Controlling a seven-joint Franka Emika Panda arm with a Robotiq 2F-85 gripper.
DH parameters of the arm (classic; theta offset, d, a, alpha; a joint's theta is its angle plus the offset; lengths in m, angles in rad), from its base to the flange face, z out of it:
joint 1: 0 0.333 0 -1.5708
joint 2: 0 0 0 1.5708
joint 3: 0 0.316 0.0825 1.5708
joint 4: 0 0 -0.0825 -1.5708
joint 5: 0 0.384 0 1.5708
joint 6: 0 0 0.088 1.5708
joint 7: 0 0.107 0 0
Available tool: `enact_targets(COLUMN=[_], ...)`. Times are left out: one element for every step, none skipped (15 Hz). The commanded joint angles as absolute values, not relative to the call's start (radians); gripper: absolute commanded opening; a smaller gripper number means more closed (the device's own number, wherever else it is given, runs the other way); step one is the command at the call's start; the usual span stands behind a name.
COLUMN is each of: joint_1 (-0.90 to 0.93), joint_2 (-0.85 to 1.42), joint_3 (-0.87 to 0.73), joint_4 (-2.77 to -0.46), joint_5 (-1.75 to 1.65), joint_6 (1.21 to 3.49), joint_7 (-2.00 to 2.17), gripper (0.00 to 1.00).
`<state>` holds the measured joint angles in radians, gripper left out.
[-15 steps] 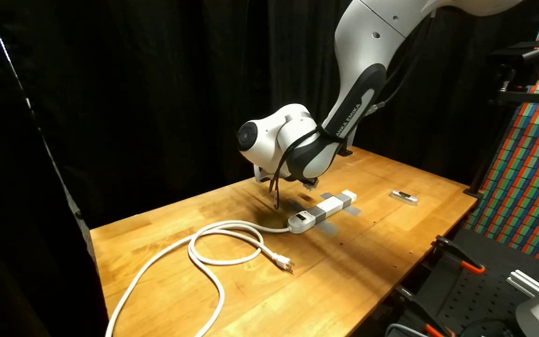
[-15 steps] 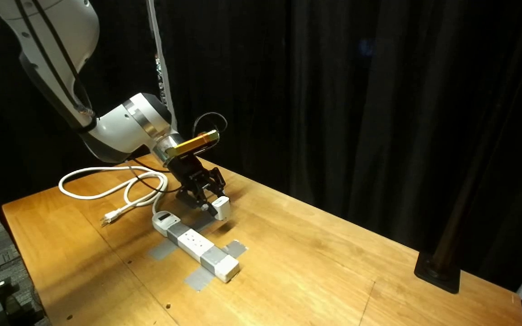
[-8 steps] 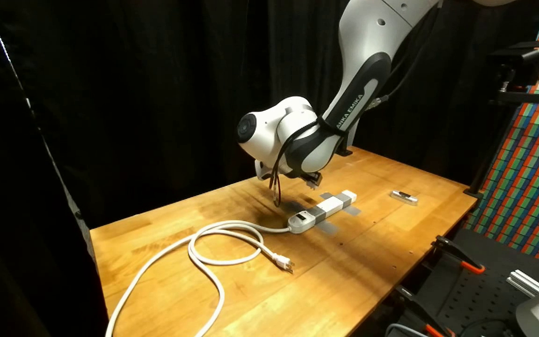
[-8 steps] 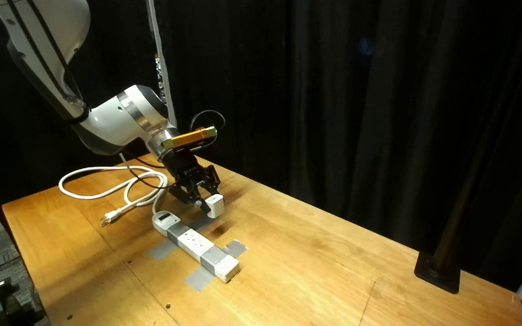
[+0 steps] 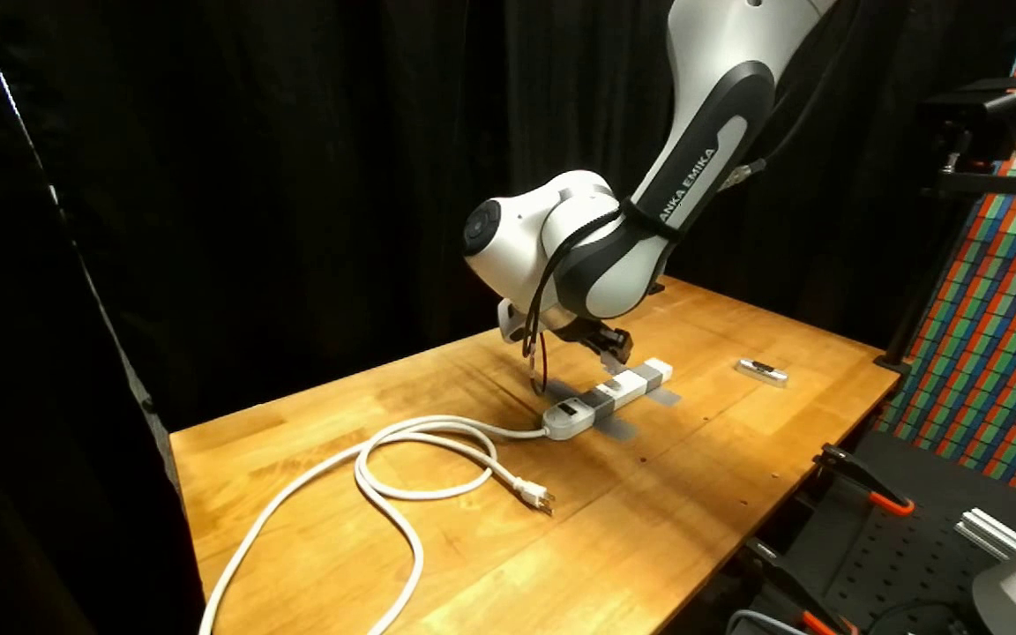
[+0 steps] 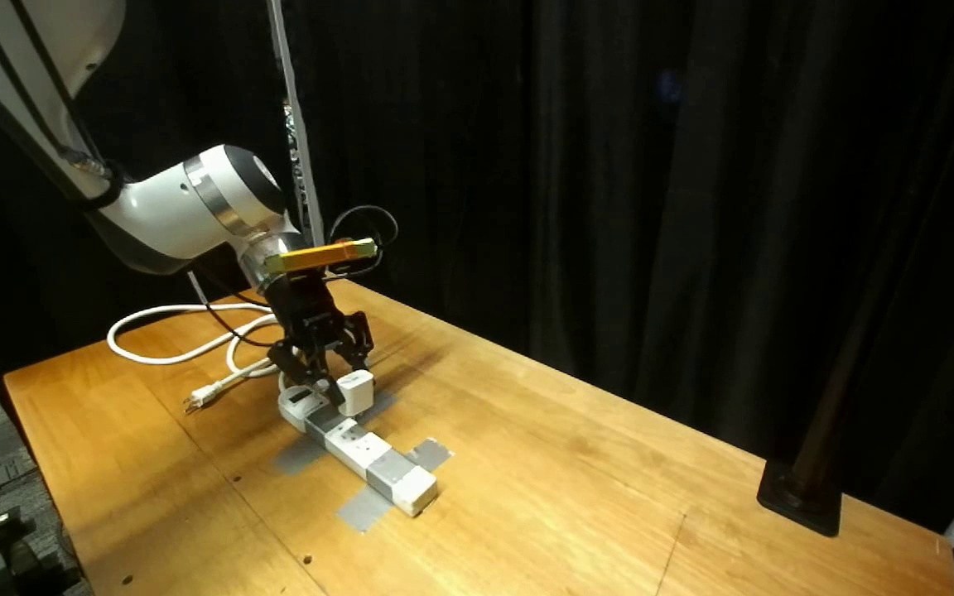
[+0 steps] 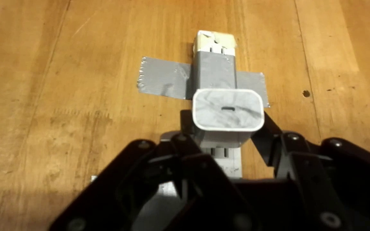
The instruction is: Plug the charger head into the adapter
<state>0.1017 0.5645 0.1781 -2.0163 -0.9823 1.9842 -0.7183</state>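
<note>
My gripper (image 6: 352, 386) is shut on the charger head (image 6: 356, 394), a small white block. In the wrist view, the charger head (image 7: 228, 118) sits between the black fingers (image 7: 226, 124), its face with a dark slot toward the camera. The adapter (image 6: 358, 447), a long white strip, lies taped to the table and also shows in an exterior view (image 5: 621, 386). The charger head is over or just beside the adapter's middle part, and sockets of the adapter (image 7: 231, 165) show just below it in the wrist view. The charger head's prongs are hidden. I cannot tell whether it touches the adapter.
Grey tape (image 6: 365, 507) holds the adapter to the wooden table (image 6: 576, 505). A white cable (image 5: 402, 520) with a plug lies coiled near the adapter's end. A small silver object (image 5: 762, 371) lies farther along the table. A black post base (image 6: 800, 499) stands at the table's edge.
My gripper has carried the charger head from beside the adapter to over or just beside its middle sockets. The arm has shifted the same way. The adapter and cable have not moved.
</note>
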Motion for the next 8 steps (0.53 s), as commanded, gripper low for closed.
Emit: enact_targets(joint_1=[0.082,0.087,0.099,0.107,0.111,0.114,0.116,0.119], joint_2=[0.492,0.486,0.484,0.485,0.487,0.489,0.493,0.498], joint_3=[0.191,0.187,0.179,0.175,0.173,0.172,0.173,0.174], joint_4=[-2.095,-2.105,-2.111,-2.113,-2.115,-2.116,-2.114,-2.111], joint_5=[-0.94,-0.947,-0.969,-0.98,-0.987,-0.994,-0.994,-0.994], joint_6=[2.047,2.066,2.08,2.084,2.089,2.093,2.085,2.073], joint_7=[-0.716,-0.694,-0.655,-0.631,-0.612,-0.596,-0.593,-0.598], gripper=[0.23,0.23,0.23,0.23,0.23,0.23,0.23,0.23])
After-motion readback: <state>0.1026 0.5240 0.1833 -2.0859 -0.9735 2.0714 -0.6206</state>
